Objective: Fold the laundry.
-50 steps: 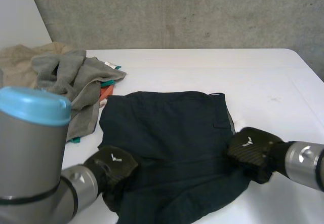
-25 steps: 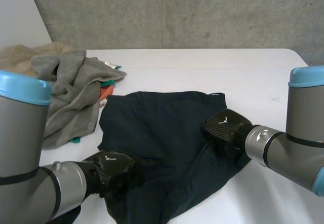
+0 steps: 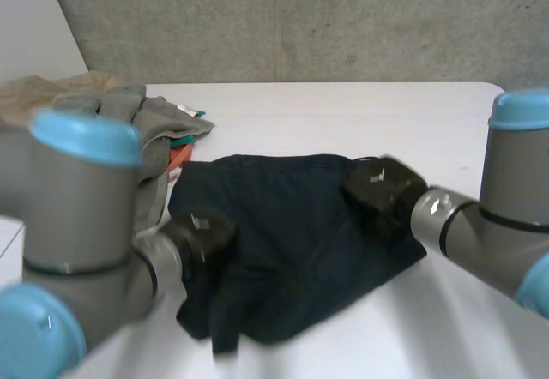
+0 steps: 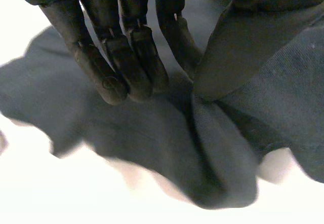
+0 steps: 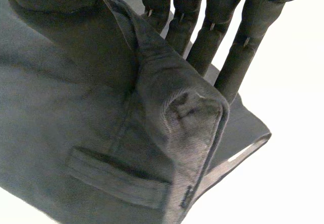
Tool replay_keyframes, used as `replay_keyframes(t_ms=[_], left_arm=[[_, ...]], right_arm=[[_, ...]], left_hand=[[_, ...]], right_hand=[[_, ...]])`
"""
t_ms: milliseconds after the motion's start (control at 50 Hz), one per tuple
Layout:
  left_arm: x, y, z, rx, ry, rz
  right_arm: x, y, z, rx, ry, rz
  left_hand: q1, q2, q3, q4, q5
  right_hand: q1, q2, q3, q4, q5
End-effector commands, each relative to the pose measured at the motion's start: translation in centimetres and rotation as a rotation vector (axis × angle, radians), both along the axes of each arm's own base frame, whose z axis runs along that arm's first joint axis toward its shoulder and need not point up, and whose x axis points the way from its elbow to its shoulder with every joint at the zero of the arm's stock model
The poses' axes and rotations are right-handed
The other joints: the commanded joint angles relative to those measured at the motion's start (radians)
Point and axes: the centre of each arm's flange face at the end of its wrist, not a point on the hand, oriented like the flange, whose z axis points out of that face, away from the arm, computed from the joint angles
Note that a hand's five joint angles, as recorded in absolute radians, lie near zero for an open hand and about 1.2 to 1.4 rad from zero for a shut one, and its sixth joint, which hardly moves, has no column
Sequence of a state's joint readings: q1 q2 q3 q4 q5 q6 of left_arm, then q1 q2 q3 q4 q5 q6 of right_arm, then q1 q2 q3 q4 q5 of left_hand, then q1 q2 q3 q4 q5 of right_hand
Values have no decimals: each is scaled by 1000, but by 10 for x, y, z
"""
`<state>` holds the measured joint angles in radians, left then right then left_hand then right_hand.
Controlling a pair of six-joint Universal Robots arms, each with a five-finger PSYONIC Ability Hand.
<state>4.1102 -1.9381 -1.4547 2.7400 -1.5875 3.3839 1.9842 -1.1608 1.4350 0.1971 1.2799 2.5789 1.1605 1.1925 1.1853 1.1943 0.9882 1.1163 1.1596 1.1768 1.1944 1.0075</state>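
The near edge of the shorts [image 3: 296, 242] is carried farther back by the left hand [image 3: 203, 231] and the right hand [image 3: 383, 189].

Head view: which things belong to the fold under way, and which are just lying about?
In the job:
shorts, pinched by the left hand and the right hand

Lying about:
grey cloth, beige cloth and orange and teal cloth, piled beside the shorts, untouched

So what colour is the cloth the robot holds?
The cloth garment is plain dark navy; head view shows it best.
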Motion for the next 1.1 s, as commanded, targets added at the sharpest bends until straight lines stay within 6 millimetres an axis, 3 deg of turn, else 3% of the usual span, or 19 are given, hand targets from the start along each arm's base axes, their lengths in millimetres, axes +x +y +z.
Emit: replay_keyframes(t_ms=[20, 80, 160, 260, 380, 420, 460, 480, 520, 620, 700, 800, 860, 900, 960, 1100], left_arm=[[17, -105, 45, -249, 112, 148], [16, -144, 44, -283, 137, 157], [5, -172, 27, -253, 132, 130], [-9, -196, 3, -229, 120, 117], [-16, -224, -9, -345, 129, 150], [-15, -227, -8, -362, 134, 168], [-15, -226, -4, -364, 137, 166], [-15, -222, 3, -366, 140, 163], [-14, -217, 10, -367, 134, 162], [-7, -204, 37, -422, 156, 173], [-6, -199, 52, -495, 212, 151], [-21, -185, 31, -420, 226, 49], [-29, -186, 14, -390, 222, 27], [-33, -193, 3, -383, 218, 25], [-32, -200, -15, -349, 188, 45], [-24, -200, -38, -249, 118, 78]], right_arm=[[19, -53, 10, -163, -161, -74], [31, -72, 3, -215, -209, -84], [50, -95, -10, -311, -247, -101], [69, -120, -27, -441, -270, -146], [78, -147, -48, -586, -262, -232], [81, -151, -56, -610, -231, -252], [84, -150, -62, -605, -208, -252], [87, -145, -66, -587, -180, -242], [88, -141, -70, -561, -159, -233], [82, -130, -64, -495, -147, -217], [76, -123, -47, -476, -173, -206], [63, -106, -31, -407, -144, -187], [58, -96, -30, -344, -114, -174], [53, -87, -31, -275, -91, -169], [44, -79, -37, -186, -76, -180], [27, -72, -46, -95, -38, -192]], left_hand=[[236, 204, 211, 202, 233], [236, 204, 211, 202, 233], [236, 204, 211, 202, 233], [236, 204, 211, 202, 233], [236, 204, 211, 202, 233], [-6, -38, -31, -40, -8], [-466, -498, -491, -500, -468], [-829, -861, -854, -863, -831], [-986, -1018, -1011, -1020, -988], [-986, -1018, -1011, -1020, -988], [-986, -1018, -1011, -1020, -988], [-986, -1018, -1011, -1020, -988], [-986, -1018, -1011, -1020, -988], [-874, -906, -899, -908, -876], [-642, -674, -667, -676, -644], [-539, -571, -564, -573, -541]], right_hand=[[280, 237, 219, 202, 214], [280, 237, 219, 202, 214], [280, 237, 219, 202, 214], [280, 237, 219, 202, 214], [280, 237, 219, 202, 214], [-293, -336, -353, -371, -359], [-737, -781, -798, -815, -803], [-942, -985, -1002, -1020, -1008], [-942, -985, -1002, -1020, -1008], [-942, -985, -1002, -1020, -1008], [-942, -985, -1002, -1020, -1008], [-942, -985, -1002, -1020, -1008], [-942, -985, -1002, -1020, -1008], [-942, -985, -1002, -1020, -1008], [-942, -985, -1002, -1020, -1008], [-942, -985, -1002, -1020, -1008]])
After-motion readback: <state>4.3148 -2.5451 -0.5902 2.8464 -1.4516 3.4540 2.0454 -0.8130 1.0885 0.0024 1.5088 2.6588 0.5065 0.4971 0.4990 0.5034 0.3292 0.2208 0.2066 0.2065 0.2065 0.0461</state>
